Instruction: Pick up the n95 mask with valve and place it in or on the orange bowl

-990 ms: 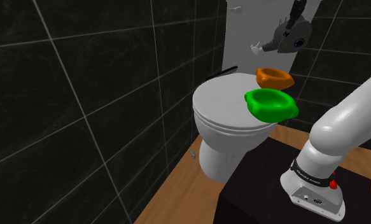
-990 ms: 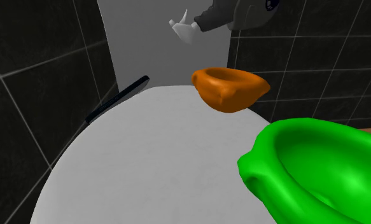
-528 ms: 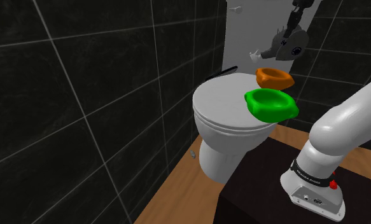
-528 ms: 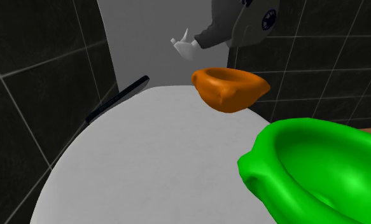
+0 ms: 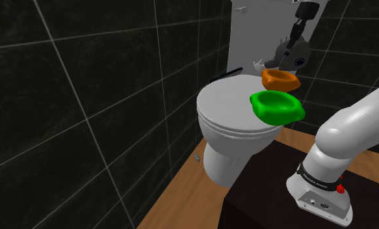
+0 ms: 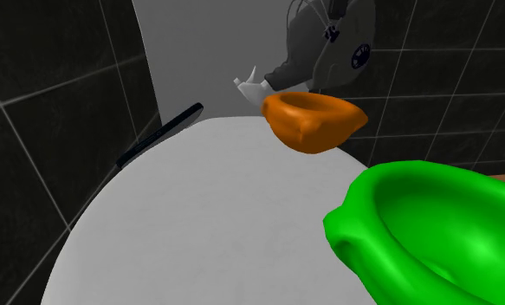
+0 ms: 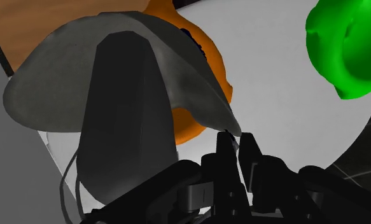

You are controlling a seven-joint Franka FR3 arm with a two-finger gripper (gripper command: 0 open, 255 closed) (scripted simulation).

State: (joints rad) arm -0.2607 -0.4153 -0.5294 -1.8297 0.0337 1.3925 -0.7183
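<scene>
Grey mask (image 6: 301,54), dark round valve (image 6: 360,59); orange bowl (image 6: 315,120); bright green bowl (image 6: 432,230); white toilet lid (image 6: 207,217); black wall tiles (image 5: 84,97), pale grout grid; tan wooden floor (image 5: 175,195).

The upper left and middle of the shoulder view are taken up by walls (image 5: 84,97) clad in large black tiles, parted by thin pale joints. A white toilet (image 5: 214,153) is set against them at the centre, its lid (image 5: 230,114) closed (the same lid is spread across the lower left of the second exterior view). A pale grey door stands behind it. A strip of wooden floor (image 5: 181,202) is seen along the bottom.
</scene>
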